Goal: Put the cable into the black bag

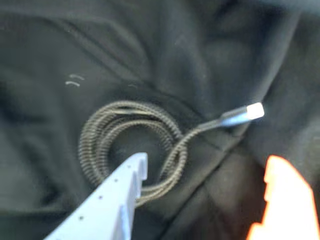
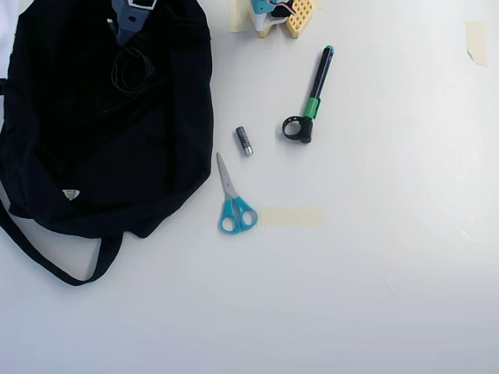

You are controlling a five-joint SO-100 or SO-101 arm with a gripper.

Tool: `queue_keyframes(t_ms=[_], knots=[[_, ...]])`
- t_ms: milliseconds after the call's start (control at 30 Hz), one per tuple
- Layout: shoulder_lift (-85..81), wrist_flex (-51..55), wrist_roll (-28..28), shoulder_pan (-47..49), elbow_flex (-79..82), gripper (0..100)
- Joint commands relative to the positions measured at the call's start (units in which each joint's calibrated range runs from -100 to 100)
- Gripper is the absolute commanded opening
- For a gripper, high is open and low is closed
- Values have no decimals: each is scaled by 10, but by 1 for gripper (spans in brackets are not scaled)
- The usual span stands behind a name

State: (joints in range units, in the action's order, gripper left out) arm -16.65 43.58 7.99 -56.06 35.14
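Observation:
The cable [image 1: 131, 142] lies as a small coiled loop on the folds of the black bag [image 1: 60, 45], its silvery plug [image 1: 247, 114] pointing right. My gripper [image 1: 207, 160] is open just above it: the white finger [image 1: 115, 195] overlaps the loop's lower edge and the orange finger [image 1: 285, 200] stands well to the right, with the loop's right side between them. In the overhead view the cable [image 2: 131, 68] rests on the upper part of the black bag [image 2: 86, 148] at the table's left, with the gripper [image 2: 125, 27] just above it at the top edge.
Right of the bag lie blue-handled scissors [image 2: 232, 204], a small grey cylinder [image 2: 245, 141] and a black-and-green pen [image 2: 312, 97]. A tape strip [image 2: 290, 216] is stuck to the white table. The bag's strap [image 2: 47, 261] trails toward the bottom left. Another gripper sits at top centre.

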Motion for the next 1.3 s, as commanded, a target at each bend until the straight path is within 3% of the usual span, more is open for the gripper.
queue_keyframes(t_ms=[0,100,233,333,500,667,1267], knots=[[-132,90,1,34,-46,30],[-239,171,23,92,-38,30],[-265,173,58,204,-38,5],[-280,177,85,320,-41,2],[-447,201,-30,476,130,2],[-548,199,-88,494,245,2],[-803,199,-85,584,586,2]])
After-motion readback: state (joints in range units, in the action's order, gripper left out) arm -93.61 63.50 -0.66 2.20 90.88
